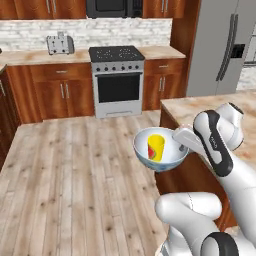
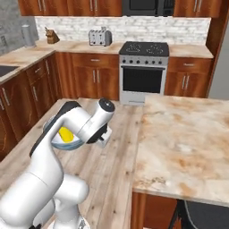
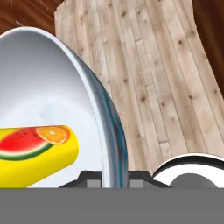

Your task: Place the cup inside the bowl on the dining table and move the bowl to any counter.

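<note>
While the bowl (image 1: 161, 150) is carried in the air over the wooden floor (image 1: 75, 170), just off the edge of the dining table (image 1: 200, 107), its rim is pinched between the fingers of the gripper (image 1: 179, 142), one finger inside and one outside. Inside the bowl, the yellow cup (image 1: 156, 147) is seen lying tilted against the white wall, beside the gripper.

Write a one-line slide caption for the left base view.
Gripper holds the bowl by its rim above the wooden floor, the cup inside it.
</note>
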You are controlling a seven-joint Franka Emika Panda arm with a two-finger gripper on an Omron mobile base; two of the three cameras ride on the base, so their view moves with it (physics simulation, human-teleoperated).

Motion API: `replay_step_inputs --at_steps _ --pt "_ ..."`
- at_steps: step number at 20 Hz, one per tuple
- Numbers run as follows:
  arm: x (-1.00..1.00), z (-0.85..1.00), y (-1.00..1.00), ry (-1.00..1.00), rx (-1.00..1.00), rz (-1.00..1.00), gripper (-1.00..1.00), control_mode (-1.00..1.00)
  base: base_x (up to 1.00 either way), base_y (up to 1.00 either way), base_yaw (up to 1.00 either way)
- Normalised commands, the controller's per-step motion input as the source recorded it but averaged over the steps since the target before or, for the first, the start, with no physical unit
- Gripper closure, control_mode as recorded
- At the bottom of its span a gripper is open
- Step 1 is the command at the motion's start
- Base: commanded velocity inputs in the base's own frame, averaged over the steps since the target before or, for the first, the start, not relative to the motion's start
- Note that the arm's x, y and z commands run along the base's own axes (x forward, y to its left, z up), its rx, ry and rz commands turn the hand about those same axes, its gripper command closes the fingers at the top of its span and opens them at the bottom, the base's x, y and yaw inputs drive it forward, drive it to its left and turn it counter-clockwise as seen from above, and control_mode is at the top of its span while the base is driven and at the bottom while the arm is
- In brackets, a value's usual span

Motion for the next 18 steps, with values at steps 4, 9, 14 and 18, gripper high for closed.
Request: replay_step_inputs --at_steps 4,9,14,18 --pt "0.00 0.00 0.00 0.00 0.00 0.00 1.00 1.00 0.69 0.86 -0.02" --pt "0.00 0.00 0.00 0.00 0.00 0.00 1.00 1.00 0.87 0.73 -0.02" --pt "0.00 0.00 0.00 0.00 0.00 0.00 1.00 1.00 0.89 0.65 -0.01" --pt "0.00 0.00 0.00 0.00 0.00 0.00 1.00 1.00 0.99 0.54 -0.01"
